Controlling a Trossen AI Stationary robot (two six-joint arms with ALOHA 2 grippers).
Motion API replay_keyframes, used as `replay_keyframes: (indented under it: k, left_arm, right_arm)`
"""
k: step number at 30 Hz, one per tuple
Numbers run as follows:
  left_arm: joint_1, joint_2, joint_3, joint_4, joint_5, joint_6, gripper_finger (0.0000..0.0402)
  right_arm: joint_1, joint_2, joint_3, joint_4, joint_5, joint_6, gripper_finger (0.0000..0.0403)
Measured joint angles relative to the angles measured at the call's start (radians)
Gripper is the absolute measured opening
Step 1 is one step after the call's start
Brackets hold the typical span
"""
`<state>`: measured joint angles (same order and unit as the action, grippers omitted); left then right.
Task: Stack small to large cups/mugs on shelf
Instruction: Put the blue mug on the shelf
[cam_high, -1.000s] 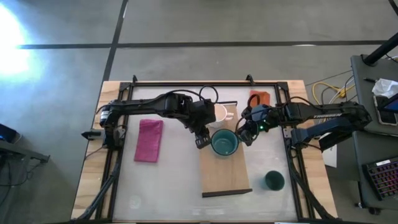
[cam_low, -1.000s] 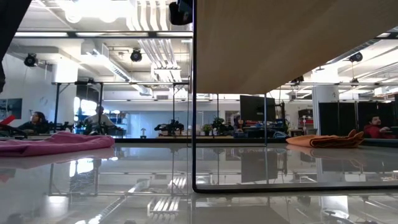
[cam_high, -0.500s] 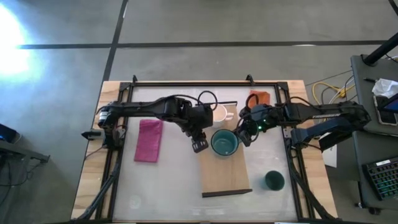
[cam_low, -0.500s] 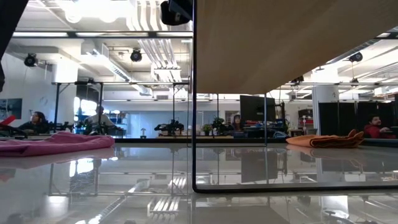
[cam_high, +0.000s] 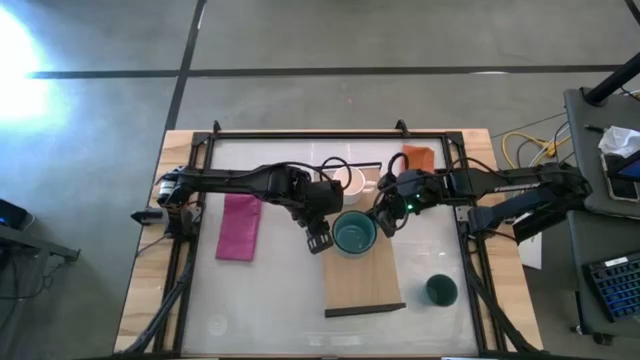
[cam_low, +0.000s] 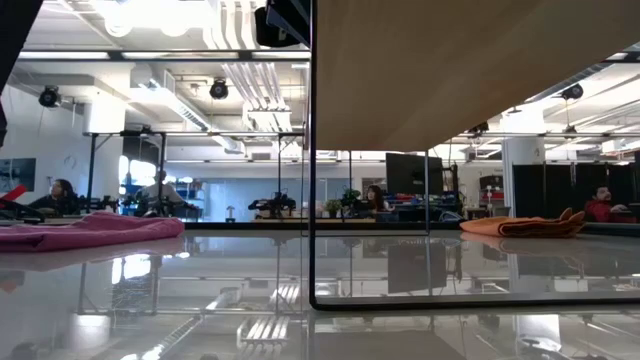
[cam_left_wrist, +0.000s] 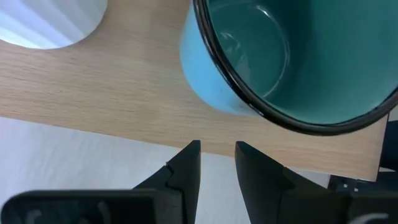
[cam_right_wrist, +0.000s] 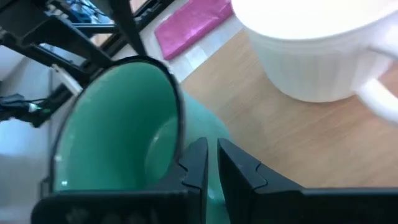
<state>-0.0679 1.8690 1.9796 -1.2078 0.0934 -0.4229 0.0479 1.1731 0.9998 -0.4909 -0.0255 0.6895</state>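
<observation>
The teal-green mug stands on the light-wood shelf, near its middle. The white mug stands just beyond it on the shelf. The dark green cup stands on the table to the right of the shelf. My right gripper is shut at the teal mug's right side. My left gripper hovers just left of the teal mug, its fingers nearly closed on nothing. My right gripper meets the teal-green mug at its right wall, coming slanting from the table's right and from above. The two fingers stand almost together. They hide the place of contact, so the part they have cannot be told. The mug stays upright over the shelf.
A magenta cloth lies on the table left of the shelf. An orange cloth lies at the far right. The shelf's black end rail stands in front of the low camera. People sit in the room beyond the table.
My right gripper has gone a little toward the table's left, and the teal-green mug has shifted left along the shelf with it. My left gripper has drawn back a little toward the near edge, away from the white mug.
</observation>
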Motion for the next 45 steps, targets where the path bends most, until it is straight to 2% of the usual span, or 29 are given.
replay_keyframes:
  k: [9,15,34,45]
  left_arm:
    - [-0.022,0.0,-0.002,0.06,0.003,-0.017,0.0086]
    - [-0.025,0.0,-0.003,0.075,-0.036,-0.017,0.0086]
    - [0.042,0.0,-0.003,0.074,-0.114,0.061,0.0086]
    - [0.035,-0.022,-0.004,-0.058,-0.118,0.032,0.0086]
  right_arm:
    - [-0.018,-0.09,-0.001,-0.099,0.107,-0.025,0.0029]
    - [-0.008,-0.128,-0.001,-0.158,0.099,0.003,0.0029]
    - [0.104,-0.11,-0.001,-0.155,0.098,0.126,0.0029]
    - [0.167,-0.114,-0.001,-0.156,0.093,0.179,0.0029]
